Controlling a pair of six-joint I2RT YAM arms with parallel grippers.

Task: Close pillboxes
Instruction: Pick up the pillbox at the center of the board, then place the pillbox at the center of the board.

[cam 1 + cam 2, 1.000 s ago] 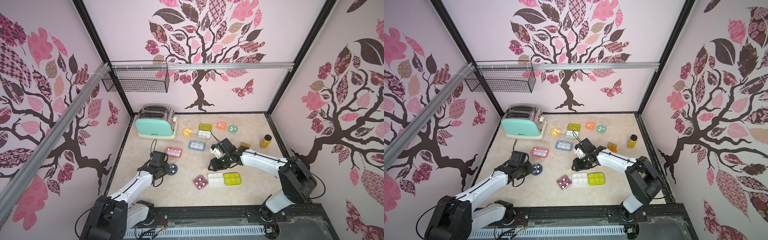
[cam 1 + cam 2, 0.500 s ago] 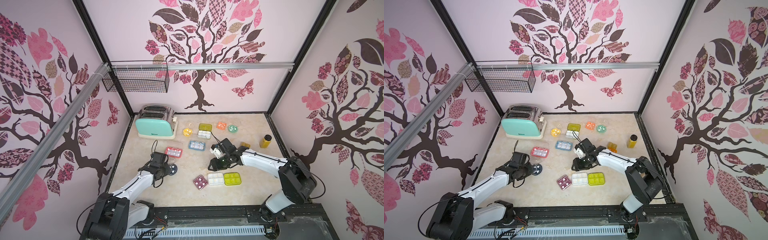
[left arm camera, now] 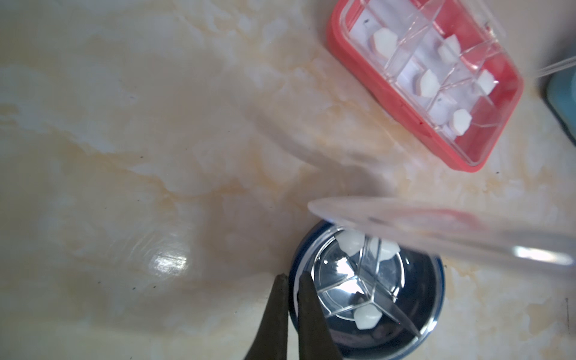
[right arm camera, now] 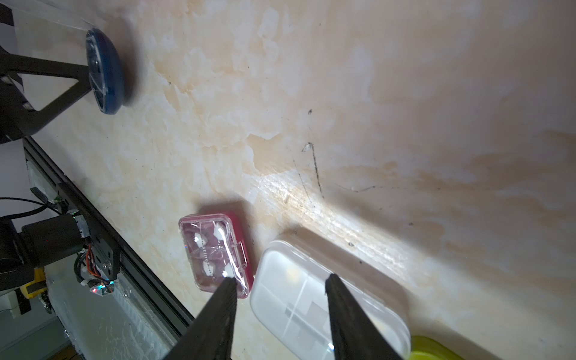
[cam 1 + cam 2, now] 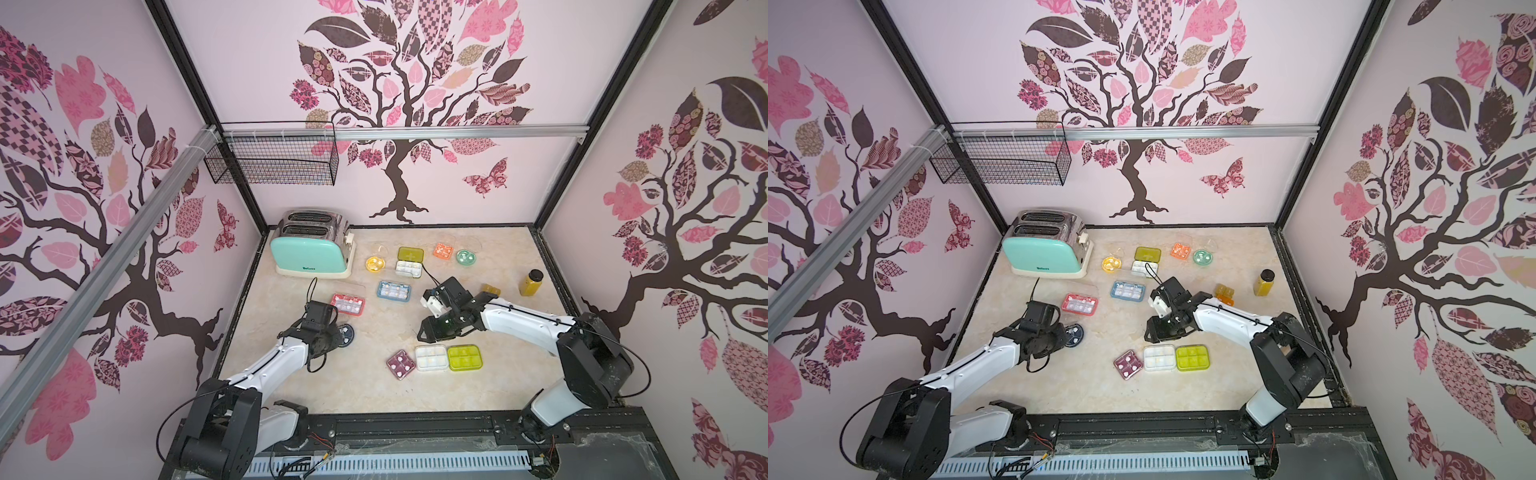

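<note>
My left gripper (image 3: 293,275) is shut, its tips at the rim of the round navy pillbox (image 3: 367,293). That box's clear lid (image 3: 436,237) stands raised over it. In a top view the navy pillbox (image 5: 345,333) lies just right of the left wrist. My right gripper (image 4: 280,279) is open and hovers over the closed white pillbox (image 4: 311,296), with the closed maroon pillbox (image 4: 215,252) and the yellow-green pillbox (image 5: 464,357) on either side. Farther back lie a red pillbox (image 5: 348,304) with its lid up, a blue pillbox (image 5: 394,291) and several more.
A mint toaster (image 5: 311,249) stands at the back left under a wire basket (image 5: 270,158) on the wall. An amber bottle (image 5: 531,282) and a small orange block (image 5: 490,289) sit at the right. A black rail (image 4: 93,224) runs along the table's front edge.
My left gripper has shut at the navy pillbox's rim. The right arm has stayed where it was.
</note>
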